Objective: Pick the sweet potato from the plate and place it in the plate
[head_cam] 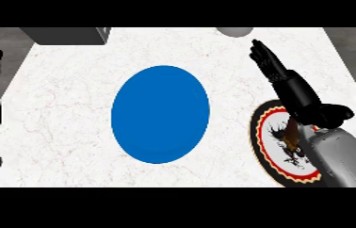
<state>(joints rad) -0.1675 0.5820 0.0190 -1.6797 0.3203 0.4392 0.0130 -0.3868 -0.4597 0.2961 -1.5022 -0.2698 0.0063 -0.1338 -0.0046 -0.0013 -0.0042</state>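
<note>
- Table (62, 109): white marbled top with faint reddish veins.
- Blue plate (160, 114): plain, near the table's middle, nothing on it.
- Patterned plate (268, 142): at the table's right edge toward the near side; black rim, red ring, cream centre with a dark figure. The right forearm covers much of it.
- Sweet potato (290, 136): only a small brownish sliver shows on the patterned plate, just under the wrist; the rest is hidden, so its exact lie is unclear.
- Right hand (278, 74): black, fingers straight and held together, pointing toward the table's far edge, angled to the left; holds nothing. It is above the table, beyond the patterned plate, well apart from the blue plate.
- Grey box (66, 35): at the far left corner.
- Grey round object (234, 31): at the far edge, cut off by the view's top.
</note>
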